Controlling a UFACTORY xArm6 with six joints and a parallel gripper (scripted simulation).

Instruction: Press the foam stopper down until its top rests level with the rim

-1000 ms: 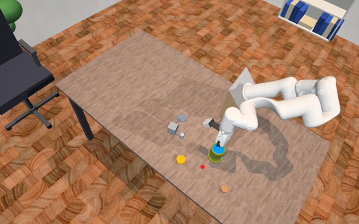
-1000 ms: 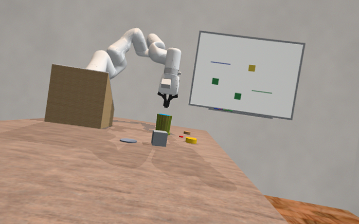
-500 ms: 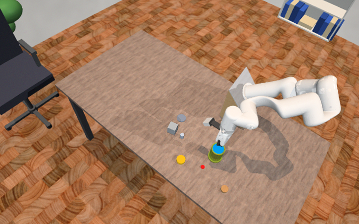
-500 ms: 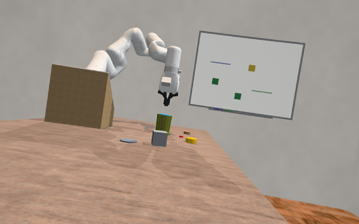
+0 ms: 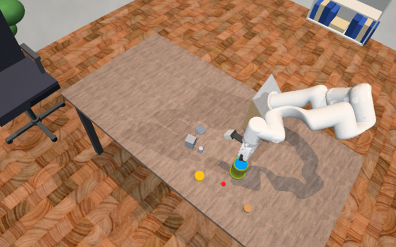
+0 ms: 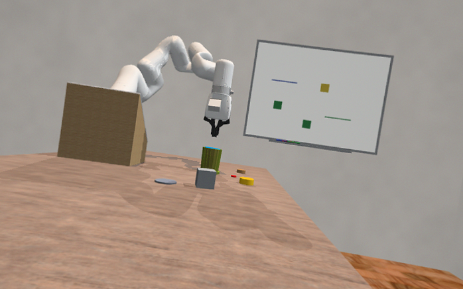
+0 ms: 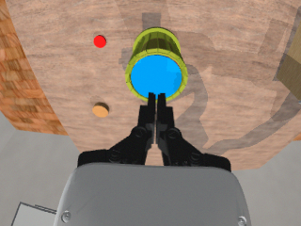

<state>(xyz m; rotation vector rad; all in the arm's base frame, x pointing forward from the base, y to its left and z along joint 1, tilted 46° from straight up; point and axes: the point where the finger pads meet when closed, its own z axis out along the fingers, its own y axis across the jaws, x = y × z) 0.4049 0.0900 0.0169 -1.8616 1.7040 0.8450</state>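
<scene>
A green ribbed jar (image 5: 238, 171) (image 6: 211, 159) (image 7: 154, 45) stands upright on the table. A blue foam stopper (image 5: 241, 164) (image 6: 212, 148) (image 7: 156, 74) fills its mouth, its top about at the rim, with nothing on it. My gripper (image 5: 241, 157) (image 6: 214, 133) (image 7: 155, 104) is shut and empty. It hangs straight above the stopper with a clear gap between fingertips and foam.
Near the jar lie a yellow disc (image 5: 199, 175) (image 6: 246, 180), a small red dot (image 5: 223, 184) (image 7: 100, 40), an orange disc (image 5: 247, 208) (image 7: 101, 109), a grey cube (image 5: 190, 140) (image 6: 205, 177), a flat grey disc (image 5: 199, 129) (image 6: 165, 181) and a small grey peg (image 5: 200, 149). A tan wedge box (image 6: 101, 123) stands behind.
</scene>
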